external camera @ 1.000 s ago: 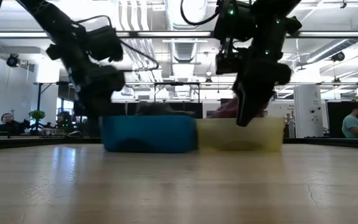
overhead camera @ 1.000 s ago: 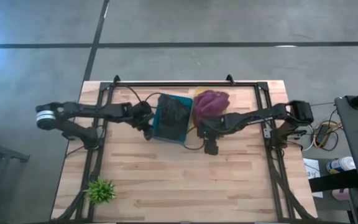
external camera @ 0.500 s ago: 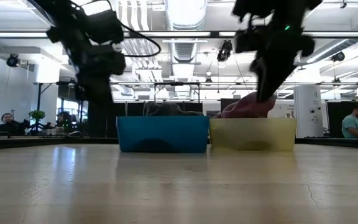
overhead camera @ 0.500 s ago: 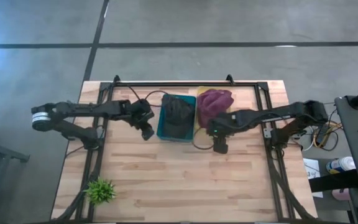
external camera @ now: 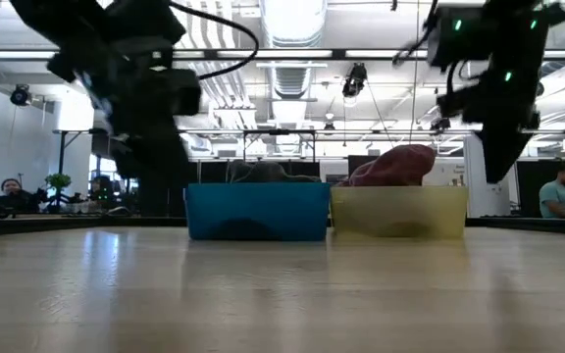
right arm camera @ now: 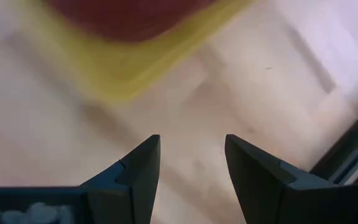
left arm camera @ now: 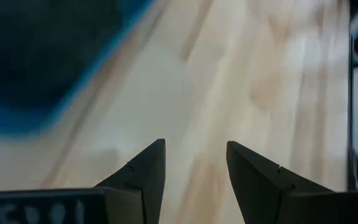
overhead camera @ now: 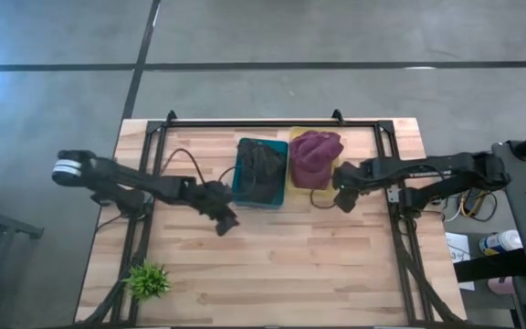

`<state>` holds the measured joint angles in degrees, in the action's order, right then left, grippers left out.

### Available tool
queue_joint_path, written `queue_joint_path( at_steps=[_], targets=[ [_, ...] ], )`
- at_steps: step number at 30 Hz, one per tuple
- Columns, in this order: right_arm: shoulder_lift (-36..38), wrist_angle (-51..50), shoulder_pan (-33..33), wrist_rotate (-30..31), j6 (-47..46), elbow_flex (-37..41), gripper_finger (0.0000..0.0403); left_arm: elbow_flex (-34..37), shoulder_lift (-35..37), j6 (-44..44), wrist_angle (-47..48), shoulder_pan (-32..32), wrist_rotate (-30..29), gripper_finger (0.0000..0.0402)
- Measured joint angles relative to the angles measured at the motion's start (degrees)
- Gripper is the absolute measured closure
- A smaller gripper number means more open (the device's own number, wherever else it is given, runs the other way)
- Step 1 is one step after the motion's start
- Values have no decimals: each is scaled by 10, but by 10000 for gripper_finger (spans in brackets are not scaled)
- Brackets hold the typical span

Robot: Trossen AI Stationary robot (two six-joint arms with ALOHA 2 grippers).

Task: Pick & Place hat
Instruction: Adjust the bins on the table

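A dark hat [overhead camera: 261, 170] lies in a blue bin [overhead camera: 239, 174] at the table's far middle; its top shows above the bin's rim [external camera: 255, 173]. A maroon hat [overhead camera: 312, 155] is heaped in a yellow bin [external camera: 397, 211] right beside it, also in the low view [external camera: 396, 163]. My left gripper [overhead camera: 227, 224] hangs open over bare wood, near and left of the blue bin [left arm camera: 36, 68]. My right gripper [overhead camera: 343, 200] is open over the table, just right of the yellow bin [right arm camera: 129, 68].
A small green plant [overhead camera: 148, 280] stands at the near left corner. A black frame [overhead camera: 272, 122] runs along the far edge and both sides of the table. Bare wood [overhead camera: 299, 265] spreads across the near half. People sit and stand in the room beyond [external camera: 560, 193].
Both grippers have drawn away from the bins. The left one moved from the blue bin's left side toward the near edge. The right one moved from the near side of the yellow bin toward the right edge. The blue bin turned a little and now sits square beside the yellow one.
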<state>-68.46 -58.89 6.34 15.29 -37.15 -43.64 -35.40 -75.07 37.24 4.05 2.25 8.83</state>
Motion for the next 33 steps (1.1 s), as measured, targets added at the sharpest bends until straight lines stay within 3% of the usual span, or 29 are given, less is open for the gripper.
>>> queue_joint_path(
  at_steps=[6,11,16,23,27,31,33],
  targets=[
    [-26,95,57,31,50,29,227,-28,-122,-37,-134,-2,-62,239],
    [-44,125,86,62,97,26,227,-93,-217,-95,-140,-6,-95,239],
    [-50,120,108,76,124,20,227,-152,-265,-128,-121,-12,-130,239],
    [-49,102,122,89,144,18,227,-161,-231,-158,11,-25,-120,239],
    [-46,99,127,109,141,18,227,-129,-200,-163,20,-27,-132,239],
    [-47,94,148,132,116,17,227,-122,-168,-142,27,-33,-143,239],
    [-43,70,156,130,57,7,227,-122,-135,-115,57,-28,-135,239]
  ],
)
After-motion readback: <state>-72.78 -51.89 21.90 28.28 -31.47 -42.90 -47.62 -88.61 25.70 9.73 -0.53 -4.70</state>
